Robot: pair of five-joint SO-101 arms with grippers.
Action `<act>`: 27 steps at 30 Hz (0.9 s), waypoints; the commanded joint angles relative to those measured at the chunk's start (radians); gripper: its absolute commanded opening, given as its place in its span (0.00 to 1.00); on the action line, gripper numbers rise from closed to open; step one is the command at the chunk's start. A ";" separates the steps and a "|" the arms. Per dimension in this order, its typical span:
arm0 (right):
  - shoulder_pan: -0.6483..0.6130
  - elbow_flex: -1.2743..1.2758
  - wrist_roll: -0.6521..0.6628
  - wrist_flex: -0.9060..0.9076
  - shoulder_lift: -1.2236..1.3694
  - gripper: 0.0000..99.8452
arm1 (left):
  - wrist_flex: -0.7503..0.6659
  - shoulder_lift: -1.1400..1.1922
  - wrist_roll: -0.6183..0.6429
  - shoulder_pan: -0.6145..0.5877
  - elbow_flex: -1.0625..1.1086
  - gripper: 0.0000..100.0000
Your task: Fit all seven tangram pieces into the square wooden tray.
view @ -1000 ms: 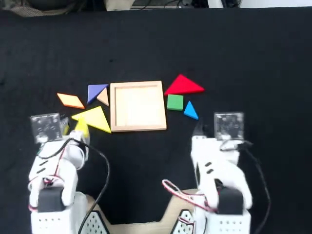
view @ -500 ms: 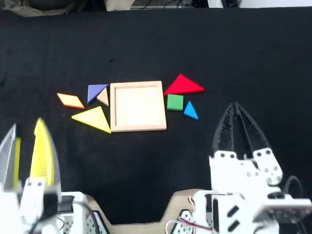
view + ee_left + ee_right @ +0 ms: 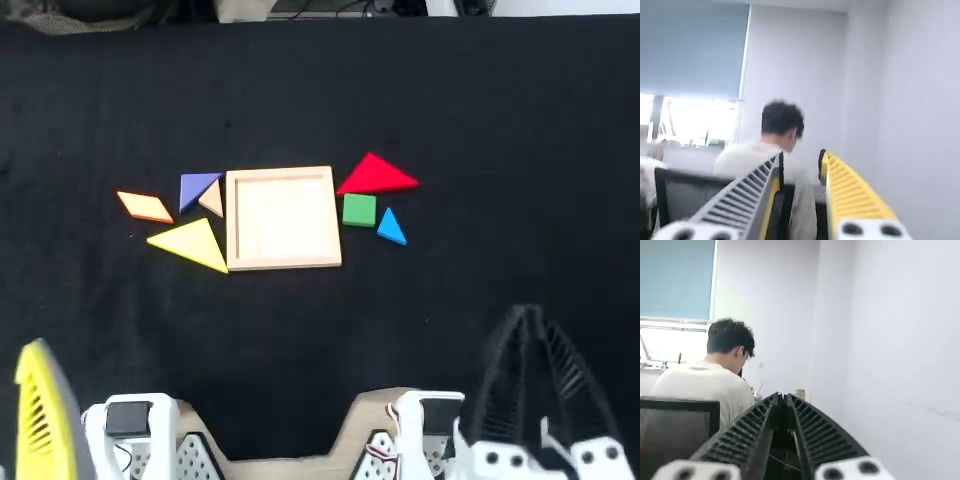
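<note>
Left hand point(image 3: 801, 154) released, right hand point(image 3: 785, 396) clenched empty, both aloft, well apart from the tray point(image 3: 283, 218).

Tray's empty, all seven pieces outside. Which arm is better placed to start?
Left, probably. The left hand is open while the right hand is shut, and the yellow triangle lies beside the tray on the left arm's side. Both hands are raised, so the edge is slight.

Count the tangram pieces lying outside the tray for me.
7. Left of the wooden tray: orange parallelogram, dark blue triangle, tan triangle, yellow triangle. Right of it: red triangle, green square, light blue triangle. None seems hidden.
</note>
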 commanded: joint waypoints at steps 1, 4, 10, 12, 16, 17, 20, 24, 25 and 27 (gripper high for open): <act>-0.012 0.094 -0.006 -0.109 -0.068 0.01 | -0.051 0.003 0.005 -0.004 -0.008 0.14; -0.012 0.131 -0.008 -0.176 -0.067 0.01 | -0.060 0.009 0.009 -0.013 -0.058 0.14; -0.012 0.154 -0.002 -0.284 -0.070 0.01 | 0.133 -0.002 0.040 -0.134 -0.073 0.14; -0.012 0.156 -0.006 -0.207 -0.070 0.01 | 0.267 0.000 0.040 -0.160 -0.085 0.14; -0.012 0.153 -0.008 -0.046 -0.070 0.01 | 0.221 0.002 0.123 -0.199 -0.099 0.14; -0.012 0.147 -0.008 -0.040 -0.070 0.01 | 0.193 0.000 0.144 -0.202 -0.101 0.14; -0.011 0.085 -0.008 -0.035 -0.070 0.01 | 0.138 0.002 0.183 -0.202 -0.120 0.14; -0.008 0.044 -0.002 -0.044 -0.065 0.09 | 0.057 0.008 0.178 -0.202 -0.119 0.14; -0.008 0.050 -0.005 -0.044 -0.064 0.13 | 0.028 0.009 0.166 -0.202 -0.105 0.14; -0.008 0.064 -0.008 -0.054 -0.058 0.19 | -0.069 0.009 0.141 -0.202 -0.051 0.14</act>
